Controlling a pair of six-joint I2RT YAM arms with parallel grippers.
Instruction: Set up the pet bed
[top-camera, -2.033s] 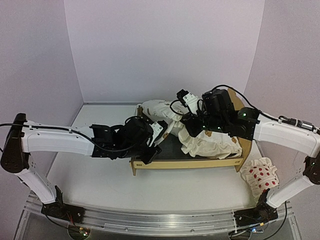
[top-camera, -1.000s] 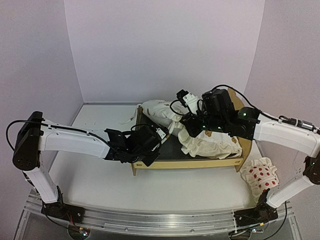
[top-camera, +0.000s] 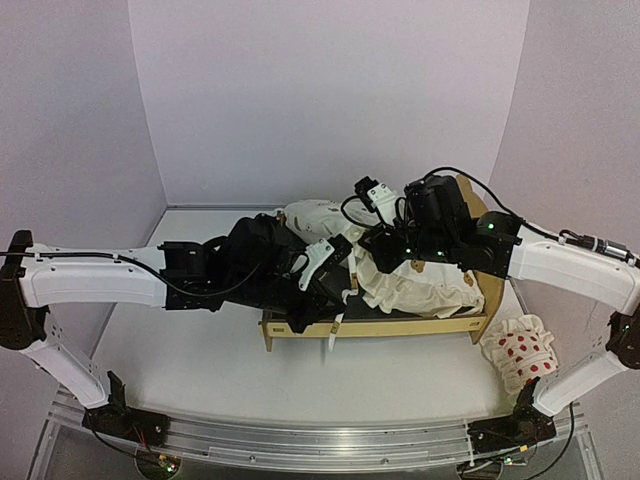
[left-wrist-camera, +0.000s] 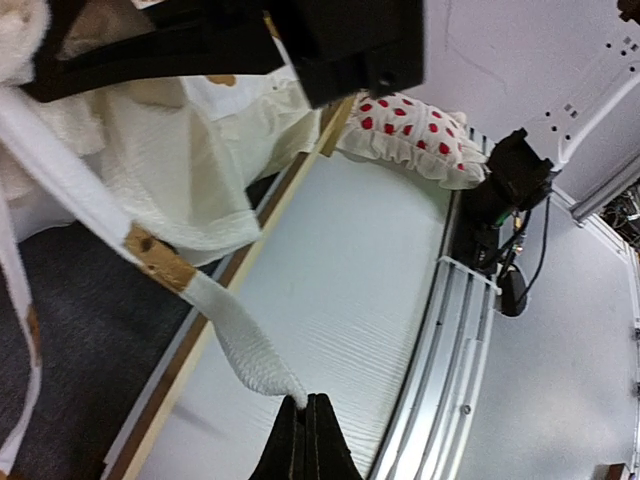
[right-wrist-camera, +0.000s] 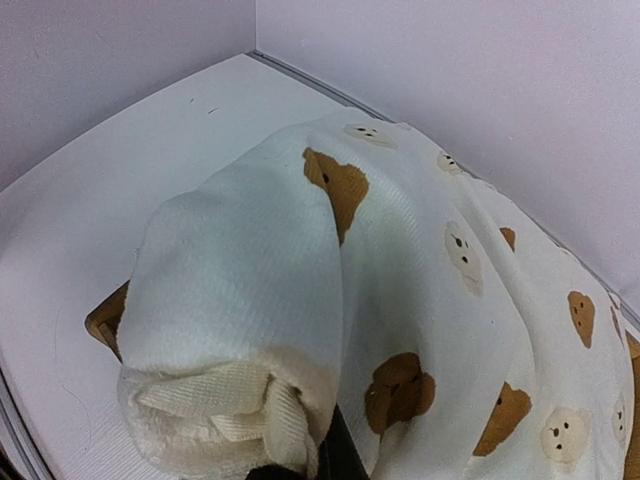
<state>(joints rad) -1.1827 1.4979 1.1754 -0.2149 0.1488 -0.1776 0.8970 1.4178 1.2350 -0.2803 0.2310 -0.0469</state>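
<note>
Both clamped, left gripper (left-wrist-camera: 305, 425) on the tie (left-wrist-camera: 240, 345), right gripper (right-wrist-camera: 332, 455) on the cushion (right-wrist-camera: 420, 290), spreading it in the bed (top-camera: 400, 327); next, likely pull flat

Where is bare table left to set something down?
Free: the table strip between the pet bed and the arm bases. Crowded: over the bed, with the bear-print cushion and both arms; the red-dotted pillow takes the near-right corner.

Cushion (top-camera: 425, 292) in pet bed (top-camera: 400, 327), pillow (top-camera: 520, 356) to right
</note>
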